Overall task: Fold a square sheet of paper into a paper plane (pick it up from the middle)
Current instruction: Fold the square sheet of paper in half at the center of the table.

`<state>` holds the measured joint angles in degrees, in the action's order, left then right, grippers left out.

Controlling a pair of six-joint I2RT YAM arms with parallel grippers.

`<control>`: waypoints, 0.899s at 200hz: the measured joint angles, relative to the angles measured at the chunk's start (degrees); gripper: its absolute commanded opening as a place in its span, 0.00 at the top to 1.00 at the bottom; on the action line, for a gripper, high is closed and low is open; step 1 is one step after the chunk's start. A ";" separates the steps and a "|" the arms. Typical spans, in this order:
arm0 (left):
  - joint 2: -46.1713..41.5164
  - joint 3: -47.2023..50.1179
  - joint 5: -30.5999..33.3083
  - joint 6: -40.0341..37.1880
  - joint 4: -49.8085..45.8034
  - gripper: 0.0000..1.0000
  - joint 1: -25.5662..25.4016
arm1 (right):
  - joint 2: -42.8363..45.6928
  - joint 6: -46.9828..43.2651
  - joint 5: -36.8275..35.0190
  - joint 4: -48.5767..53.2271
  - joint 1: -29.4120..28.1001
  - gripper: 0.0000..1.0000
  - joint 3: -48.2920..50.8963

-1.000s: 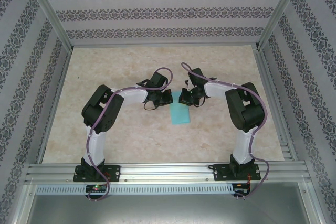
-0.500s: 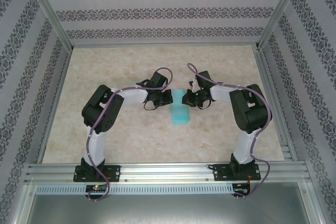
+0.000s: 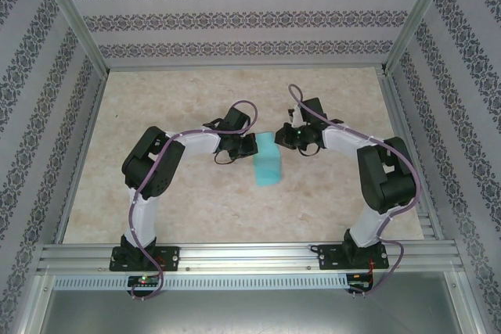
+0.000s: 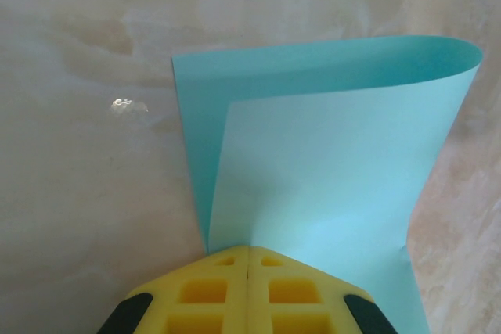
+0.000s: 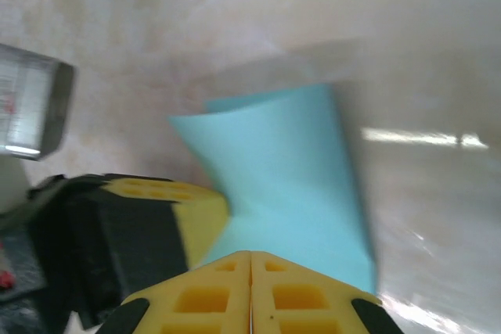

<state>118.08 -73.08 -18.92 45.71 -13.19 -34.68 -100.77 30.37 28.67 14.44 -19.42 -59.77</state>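
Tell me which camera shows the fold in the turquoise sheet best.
Left wrist. There the square sheet of paper is sharp and close: both layers and the loose, rounded bend show, with one edge pinched in the shut left gripper. The right wrist view shows the sheet blurred; the top external view shows a small, distant turquoise oblong.

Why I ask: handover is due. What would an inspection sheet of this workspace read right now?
Surface: beige marbled table, some light glare.
Job's things: square sheet of paper, turquoise, bent over itself in a soft loop, not creased.
Clutter: nothing seen.
Grippers: left gripper shut on the sheet's edge; right gripper shut, tips raised clear of the sheet.
Cables: purple cables along both arms, off the paper.
Surroundings: patterned walls, aluminium frame.
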 measured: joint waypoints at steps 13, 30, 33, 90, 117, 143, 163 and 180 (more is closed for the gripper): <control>0.00 0.00 -0.09 0.00 0.00 1.00 0.04 | -2.29 0.55 0.37 -1.07 -1.53 0.93 -1.97; 0.00 0.00 -0.09 0.00 -0.02 1.00 0.04 | -5.68 1.49 0.94 -2.71 -2.75 0.93 -3.13; 0.00 0.00 -0.09 0.00 -0.02 1.00 0.04 | -6.14 1.60 1.11 -2.91 -2.91 0.93 -3.17; 0.13 -0.24 -0.11 -0.44 -0.35 1.00 0.04 | -11.28 3.50 0.39 -4.22 -1.03 0.94 -3.10; 0.17 -0.33 -0.11 -0.63 -0.42 1.00 0.04 | -11.37 4.52 -0.85 -5.84 2.03 0.95 -2.19; 0.35 -0.44 -0.31 -0.74 -0.31 1.00 0.04 | -11.02 4.55 -1.57 -6.10 3.23 0.95 -1.86; 0.44 -0.61 -0.37 -0.92 -0.33 1.00 0.04 | -9.05 4.44 -4.83 -5.49 3.50 0.95 -1.14; 0.48 -0.61 -0.50 -1.07 -0.35 1.00 0.04 | -6.34 4.24 -6.47 -5.03 3.67 0.94 -0.74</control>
<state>118.56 -73.69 -19.42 44.64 -13.54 -34.63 -107.11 34.61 22.20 9.41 -15.75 -60.51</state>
